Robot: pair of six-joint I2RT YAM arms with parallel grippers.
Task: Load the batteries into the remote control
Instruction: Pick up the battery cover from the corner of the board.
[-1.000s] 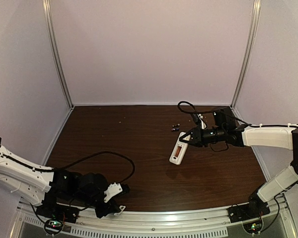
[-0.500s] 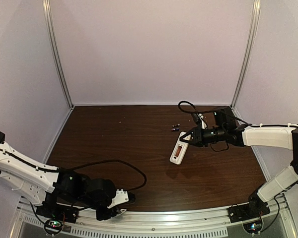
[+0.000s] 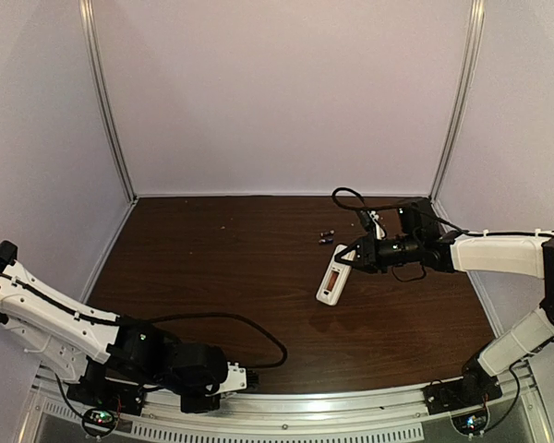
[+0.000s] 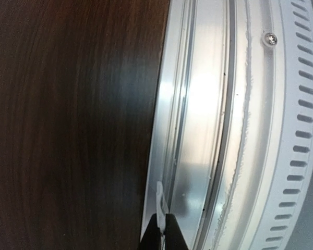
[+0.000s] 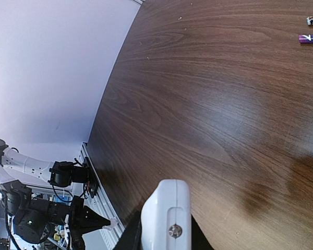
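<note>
right gripper [image 3: 358, 257] clamps remote control [image 3: 331, 277] by its far end. batteries [image 3: 327, 238] on tabletop [image 3: 222, 268] just beyond it. left gripper [image 3: 244, 378] at near edge.

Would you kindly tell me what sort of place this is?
Probably a robotics lab test cell: plain pale walls framed by aluminium posts, a dark wooden table, and the left arm and right arm bolted at its near rail.

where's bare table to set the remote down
The table is bare from the left wall across to the remote, and in front of the remote toward the near rail. Crowded spots: the batteries just behind the remote, by the right tool, and the left arm's cable at the near left.
</note>
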